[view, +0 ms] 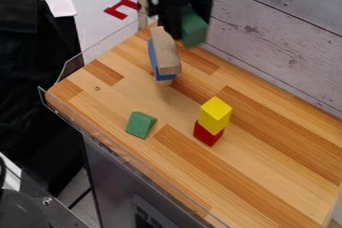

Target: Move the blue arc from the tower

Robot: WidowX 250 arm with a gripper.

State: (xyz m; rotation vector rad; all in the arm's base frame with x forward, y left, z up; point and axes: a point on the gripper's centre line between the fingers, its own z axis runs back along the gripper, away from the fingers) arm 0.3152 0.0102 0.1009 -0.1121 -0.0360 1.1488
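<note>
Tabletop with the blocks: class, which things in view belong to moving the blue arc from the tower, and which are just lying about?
Belonging to the job:
- blue arc
- plain wooden block on top of it
- gripper

Apparently just lying about:
- yellow block on red block
- green block on the tabletop

Whitish wood-plank wall (280,37), striped wooden tabletop (267,172) (clear rim along its edge), pale floor (97,9), black cloth (30,72)
</note>
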